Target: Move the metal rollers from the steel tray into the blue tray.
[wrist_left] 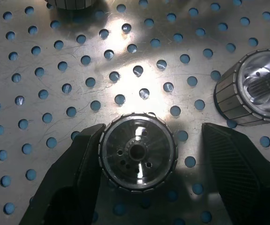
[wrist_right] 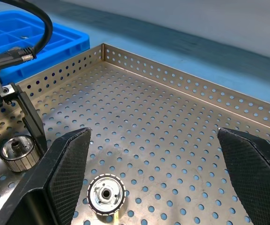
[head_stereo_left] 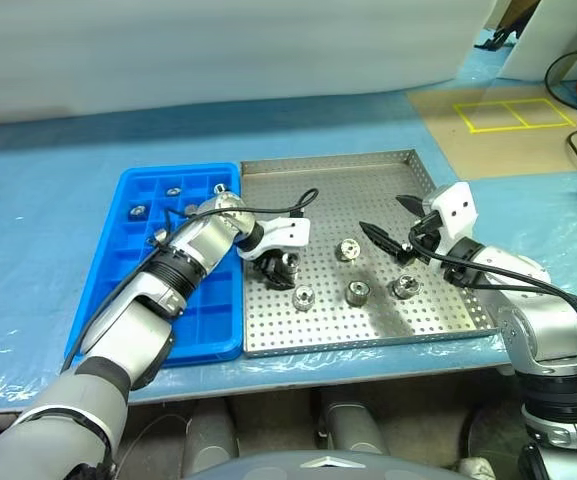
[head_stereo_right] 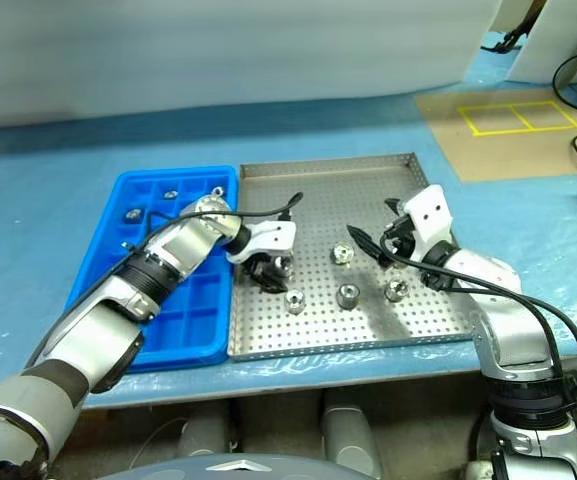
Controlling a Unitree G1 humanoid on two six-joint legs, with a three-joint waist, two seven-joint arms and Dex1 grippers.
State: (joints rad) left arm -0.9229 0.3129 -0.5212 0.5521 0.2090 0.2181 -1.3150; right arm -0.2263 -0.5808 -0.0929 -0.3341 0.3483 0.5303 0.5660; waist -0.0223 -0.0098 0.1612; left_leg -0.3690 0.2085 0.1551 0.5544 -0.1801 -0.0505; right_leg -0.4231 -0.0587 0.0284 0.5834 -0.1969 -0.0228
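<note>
We had our left gripper (head_stereo_left: 280,268) down on the steel tray (head_stereo_left: 368,170), its fingers straddling one of the metal rollers (wrist_left: 137,152). That roller stood on end, axis straight up. One finger (wrist_left: 81,173) touched its rim at nine o'clock; the other sat off at three o'clock with a gap, so the jaws were part-closed and not clamped, as far as the wrist view let us judge.

Our right gripper (head_stereo_left: 396,228) hovered spread wide and empty near the tray's three o'clock side, a roller (wrist_right: 106,194) below it. Others (head_stereo_left: 356,292) lay toward five o'clock of the left gripper, well apart.

The blue tray (head_stereo_left: 133,185) lay at nine o'clock, touching the steel tray, some rollers (head_stereo_left: 138,211) already in its compartments. The left arm was nearer it; only the low rims stood between.
</note>
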